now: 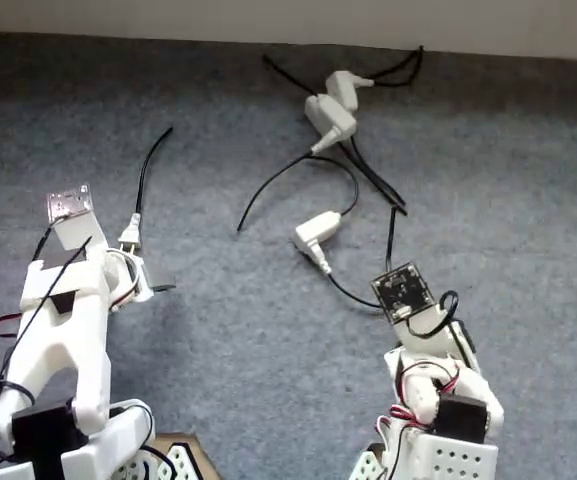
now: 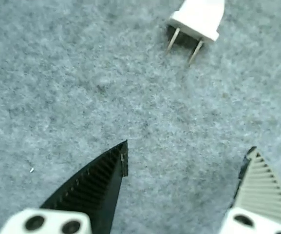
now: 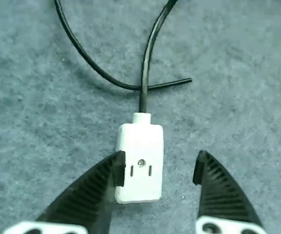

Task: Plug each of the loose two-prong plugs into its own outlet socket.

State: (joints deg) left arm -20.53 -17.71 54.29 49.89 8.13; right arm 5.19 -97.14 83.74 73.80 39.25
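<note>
Two-prong plug [image 2: 198, 19] ahead of the released left gripper [image 2: 186, 158]; outlet socket [image 3: 140, 163] between the spread jaws of the right gripper [image 3: 159, 168].
The white plug lies toward the left edge of the grey tabletop [image 1: 218, 350], with its prongs aimed back at the gripper and its black cord running toward the far edge. The white socket block lies slots up, lengthwise between the fingers, cord end away.
</note>
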